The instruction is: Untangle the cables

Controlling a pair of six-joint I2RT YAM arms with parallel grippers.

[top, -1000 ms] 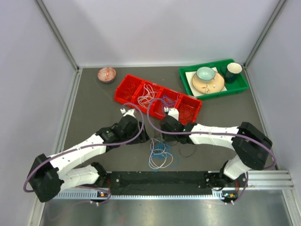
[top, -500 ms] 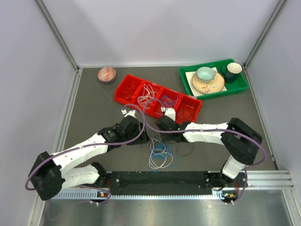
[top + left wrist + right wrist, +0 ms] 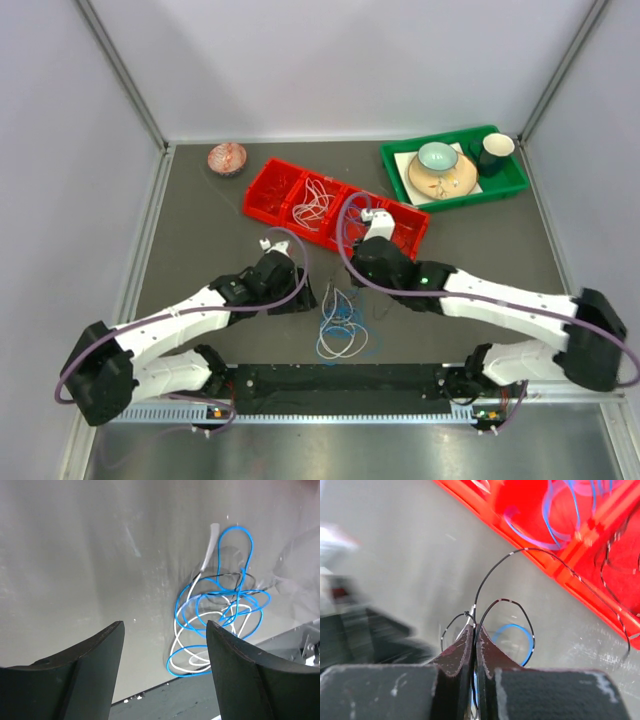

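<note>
Right wrist, right gripper [image 3: 475, 630] seemingly pinching black cable [image 3: 535, 549], before red tray [image 3: 535, 525], left gripper [image 3: 165, 630] open near cables [image 3: 220, 605]

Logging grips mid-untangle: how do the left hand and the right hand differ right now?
The left hand is open and empty; the right hand is shut on a black cable. The left hand faces the blue-and-white tangle; the right hand is by the red tray. Both are dark-coloured.

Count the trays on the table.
2. The red tray sits mid-table, lying diagonally. The green tray is in the far right corner. No sign of a hidden third.
</note>
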